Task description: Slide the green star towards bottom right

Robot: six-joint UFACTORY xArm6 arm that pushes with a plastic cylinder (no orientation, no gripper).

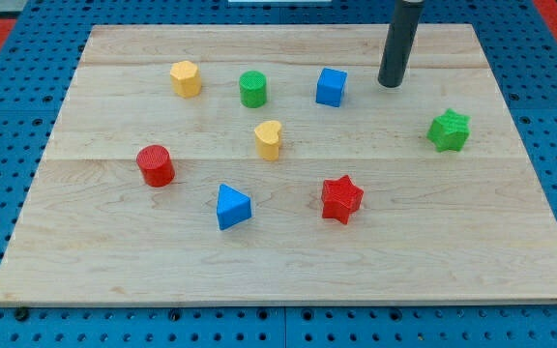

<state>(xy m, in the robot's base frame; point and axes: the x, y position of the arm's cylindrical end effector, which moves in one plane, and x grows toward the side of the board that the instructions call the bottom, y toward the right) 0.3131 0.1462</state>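
The green star (449, 130) lies on the wooden board (288, 261) at the view's right, a little above mid-height. My tip (390, 84) rests on the board up and to the left of the star, with a clear gap between them. The dark rod rises from the tip out of the view's top. The blue cube (331, 87) sits just left of the tip.
A green cylinder (252, 89) and a yellow hexagonal block (186, 78) stand at the upper left. A yellow heart (269, 139) is near the centre. A red cylinder (155, 165), a blue triangle (231, 207) and a red star (341, 199) lie lower down.
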